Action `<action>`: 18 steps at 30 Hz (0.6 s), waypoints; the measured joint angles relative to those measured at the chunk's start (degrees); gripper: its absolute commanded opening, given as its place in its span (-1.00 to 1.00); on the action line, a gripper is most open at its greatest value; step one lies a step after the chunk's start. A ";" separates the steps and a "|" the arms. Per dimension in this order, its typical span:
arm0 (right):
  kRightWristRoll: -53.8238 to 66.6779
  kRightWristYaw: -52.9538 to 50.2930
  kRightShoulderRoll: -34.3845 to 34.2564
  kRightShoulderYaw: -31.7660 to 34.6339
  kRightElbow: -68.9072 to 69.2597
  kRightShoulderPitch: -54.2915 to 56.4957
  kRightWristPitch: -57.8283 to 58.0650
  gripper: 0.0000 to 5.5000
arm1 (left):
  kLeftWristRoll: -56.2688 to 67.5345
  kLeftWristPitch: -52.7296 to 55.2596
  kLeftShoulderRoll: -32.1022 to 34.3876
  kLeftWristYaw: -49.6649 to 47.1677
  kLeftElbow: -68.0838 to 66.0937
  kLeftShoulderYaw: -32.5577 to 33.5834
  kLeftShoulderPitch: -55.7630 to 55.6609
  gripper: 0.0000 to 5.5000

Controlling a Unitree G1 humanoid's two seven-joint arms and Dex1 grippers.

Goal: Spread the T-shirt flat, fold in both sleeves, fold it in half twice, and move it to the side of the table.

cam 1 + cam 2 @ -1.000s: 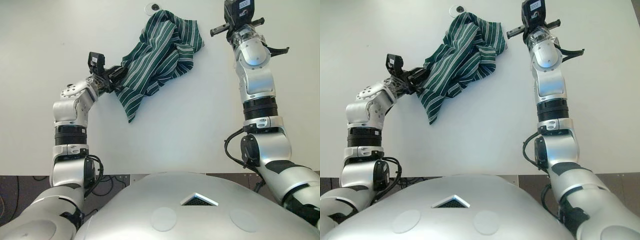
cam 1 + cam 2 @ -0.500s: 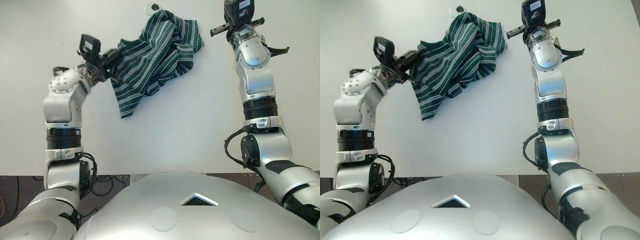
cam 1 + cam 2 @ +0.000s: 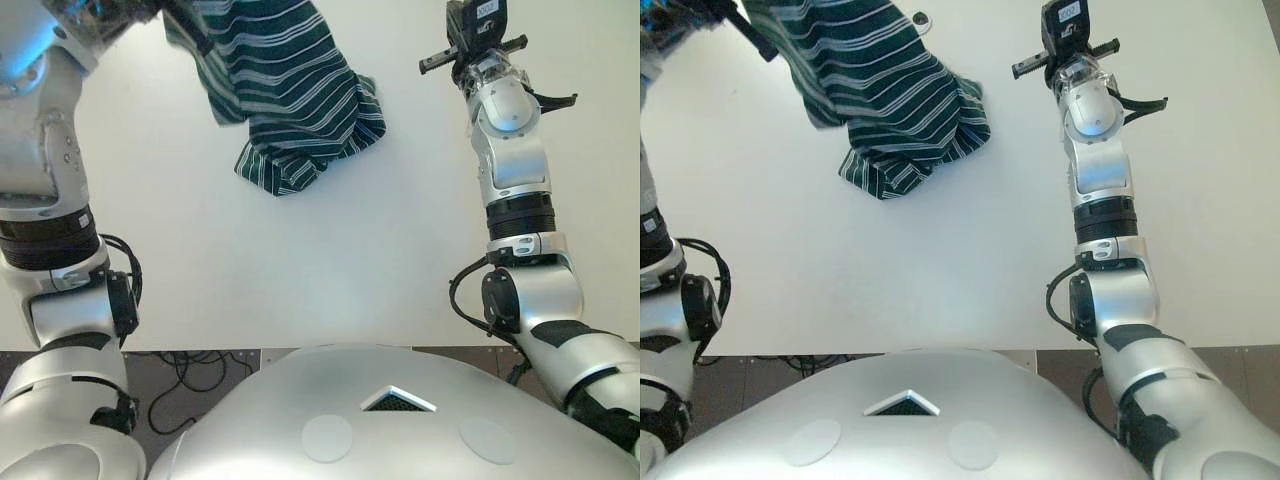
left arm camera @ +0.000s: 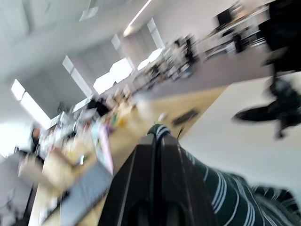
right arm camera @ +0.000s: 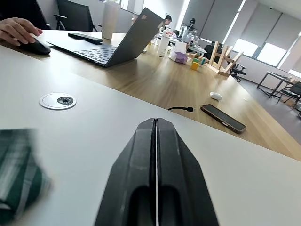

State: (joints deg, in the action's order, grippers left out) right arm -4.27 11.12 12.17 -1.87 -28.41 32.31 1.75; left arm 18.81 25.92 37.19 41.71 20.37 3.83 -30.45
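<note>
A dark green T-shirt (image 3: pixel 290 90) with white stripes hangs from my left gripper (image 3: pixel 176 12), raised high at the far left of the white table (image 3: pixel 330 260). The shirt's bunched lower end (image 3: pixel 295 165) rests on the table. In the left wrist view the gripper (image 4: pixel 157 136) is shut on the striped cloth (image 4: pixel 225 197). My right gripper (image 3: pixel 470 55) is held above the far right part of the table, to the right of the shirt. Its fingers (image 5: pixel 141 179) are pressed together with nothing between them. The shirt's edge (image 5: pixel 19 174) lies beside it.
A round cable grommet (image 3: pixel 920 18) sits in the table just behind the shirt, also seen as a grommet (image 5: pixel 57 100) from the right wrist. The near half of the table in front of the shirt is bare white surface.
My left arm has swung up and outward, hoisting the T-shirt off the table so it now hangs with only its lower end resting. The right arm has stayed still.
</note>
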 measured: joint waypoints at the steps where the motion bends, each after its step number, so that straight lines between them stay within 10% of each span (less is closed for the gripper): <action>1: 0.10 1.73 0.19 -0.30 -0.37 0.79 -0.37 -1.00 | 1.20 1.17 0.42 1.07 2.09 -0.79 0.17 -0.99; 12: -0.07 14.65 4.04 -3.56 -4.93 9.05 -2.03 -1.00 | 7.71 13.12 -2.51 1.35 19.71 -19.96 15.30 -0.99; 18: -0.21 27.00 1.63 -12.88 0.91 8.97 -0.71 -0.65 | -1.02 15.47 -3.29 -3.22 16.21 -30.26 17.47 -1.00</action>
State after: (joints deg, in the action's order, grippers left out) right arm -4.48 38.12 13.81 -14.76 -27.50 41.28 1.04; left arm 17.79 41.40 33.91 38.49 36.58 -26.44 -12.98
